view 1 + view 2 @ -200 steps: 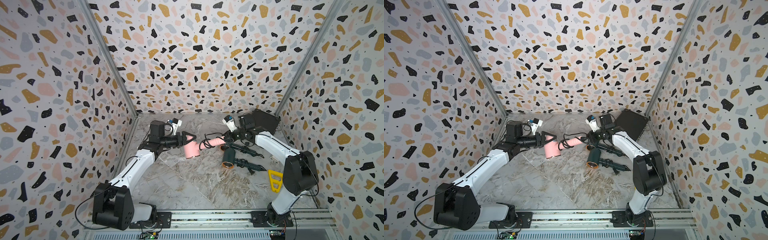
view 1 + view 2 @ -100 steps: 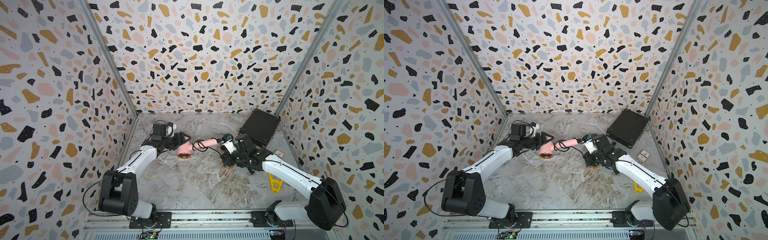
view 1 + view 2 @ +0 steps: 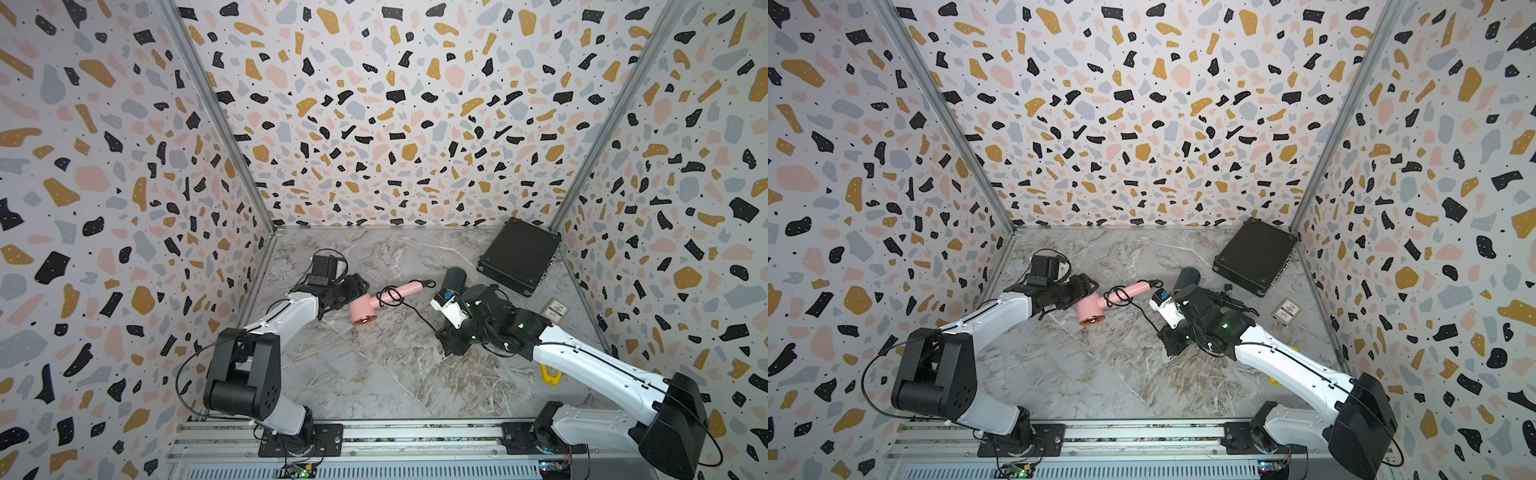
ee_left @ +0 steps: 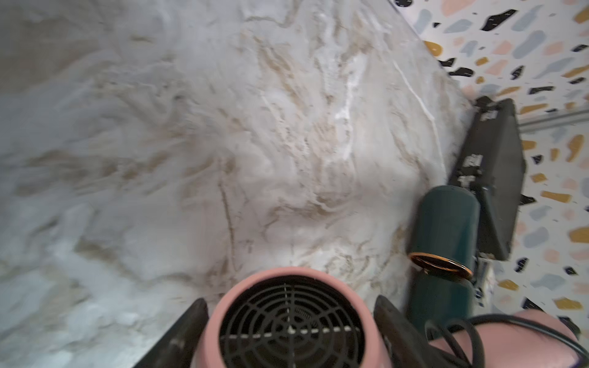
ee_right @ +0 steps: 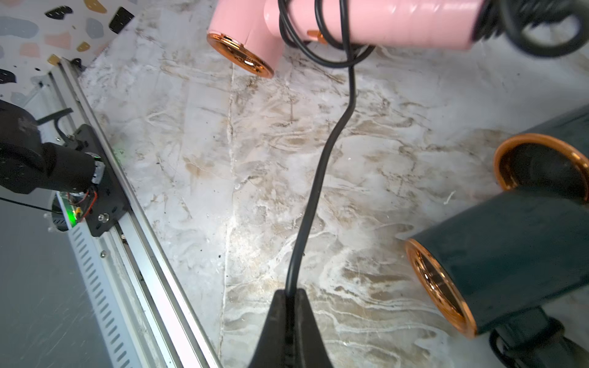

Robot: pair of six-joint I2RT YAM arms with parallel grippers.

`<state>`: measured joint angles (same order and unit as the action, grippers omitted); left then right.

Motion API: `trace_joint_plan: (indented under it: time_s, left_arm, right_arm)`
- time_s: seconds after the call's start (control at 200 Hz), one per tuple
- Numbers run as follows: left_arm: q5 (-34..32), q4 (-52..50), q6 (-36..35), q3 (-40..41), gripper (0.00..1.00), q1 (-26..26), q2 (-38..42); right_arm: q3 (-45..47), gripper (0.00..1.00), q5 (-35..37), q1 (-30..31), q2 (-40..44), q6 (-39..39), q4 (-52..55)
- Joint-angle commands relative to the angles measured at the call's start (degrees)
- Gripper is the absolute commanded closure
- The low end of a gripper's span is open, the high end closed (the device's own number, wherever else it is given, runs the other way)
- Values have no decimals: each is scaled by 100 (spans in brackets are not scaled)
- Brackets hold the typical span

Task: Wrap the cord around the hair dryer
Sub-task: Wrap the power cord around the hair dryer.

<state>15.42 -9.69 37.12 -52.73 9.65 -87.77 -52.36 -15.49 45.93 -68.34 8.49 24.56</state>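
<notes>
Your left gripper has its jaws clamped on either side of the rear grille end of the pink plastic hair dryer. The dryer sits left of centre over the marble-patterned tabletop, its copper nozzle angled down and its handle pointing toward the back right. Your right gripper is pinched fully closed on the thin black rubbery cord, which runs down from a few loose loops on the handle. Expect the dryer to be light, rigid and smooth, so it may twist in the jaws; take hold of the barrel, not the handle. The cord looks limp yet springy, so its loops will likely slacken without tension. Mind the dark green hair dryer lying near your right gripper.
</notes>
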Motion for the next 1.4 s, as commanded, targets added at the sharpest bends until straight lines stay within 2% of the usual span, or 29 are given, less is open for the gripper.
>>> trace_joint_plan:
  time_s: [0.0, 0.13, 0.3, 0.471, 0.496, 0.541, 0.681, 0.721, 0.846, 1.041, 1.181, 1.397]
  left_arm:
    - [-978, 102, -134, -2, 100, -25, 26]
    - [-1537, -316, -632, -126, 100, 86, -145]
    - [-1679, -1259, -1449, -822, 100, 315, -832]
    - [-1266, -1992, -1842, -1359, 100, 370, -1452]
    - [-1252, -2126, -1899, -1437, 93, 364, -1527]
    - [-1234, -2242, -1959, -1516, 75, 371, -1626]
    - [-1339, -2256, -2000, -1523, 11, 393, -1539]
    - [-1305, -2223, -2045, -1523, 0, 397, -1480]
    - [-1029, -2165, -2121, -1565, 1, 395, -1452]
    - [-1434, -2474, -1978, -1618, 1, 401, -1180]
    - [-1426, -2764, -1987, -1671, 1, 408, -1259]
    - [-1215, -2527, -1953, -1383, 0, 454, -1375]
  right_arm:
    - [132, 100, -91, -1, -128, -76, -362]
    - [365, 100, -79, 3, -459, 326, -1002]
    - [557, 100, -67, 12, -709, 766, -1674]
    - [521, 100, 442, 27, -868, 935, -1569]
    - [484, 100, 525, 30, -920, 935, -1491]
    - [415, 100, 659, 30, -1006, 957, -1349]
    - [375, 100, 879, 38, -1151, 1058, -1312]
    - [379, 100, 890, 36, -1166, 1078, -1326]
    - [357, 100, 888, 46, -1253, 1128, -1345]
    - [376, 100, 929, 52, -1331, 1262, -1441]
    - [384, 100, 1002, 56, -1354, 1222, -1397]
    - [376, 100, 1053, 53, -1303, 1170, -1348]
